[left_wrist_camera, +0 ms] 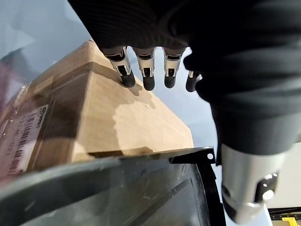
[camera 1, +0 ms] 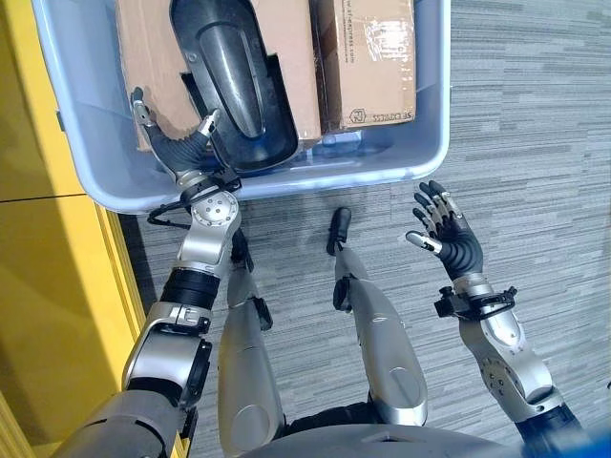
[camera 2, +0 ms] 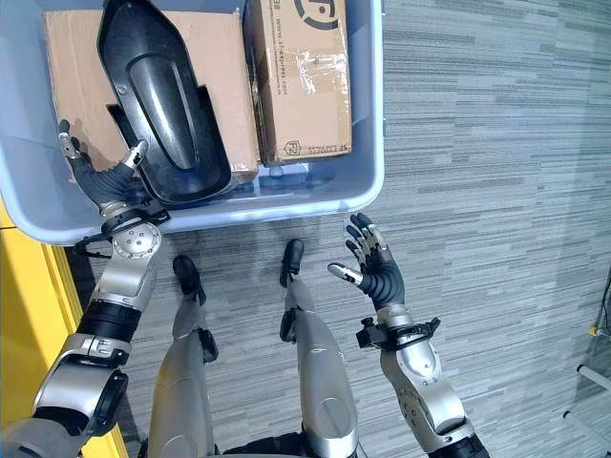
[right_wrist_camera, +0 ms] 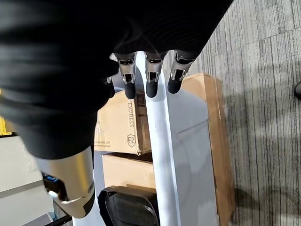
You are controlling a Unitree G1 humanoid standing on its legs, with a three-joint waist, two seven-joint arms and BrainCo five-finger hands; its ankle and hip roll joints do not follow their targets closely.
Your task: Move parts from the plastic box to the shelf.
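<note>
Left hand (camera 1: 177,143) sits in the plastic box (camera 1: 401,157) at upper left of the eye views, fingers spread and relaxed, thumb reaching toward the black part (camera 1: 229,91), holding nothing. That part lies across a cardboard box (camera 1: 286,57), a second carton (camera 2: 301,81) beside it. It looks rigid, smooth, probably slippery: take its near rim between thumb and fingers. Right hand (camera 2: 377,267) hovers open over the carpet, lower right.
</note>
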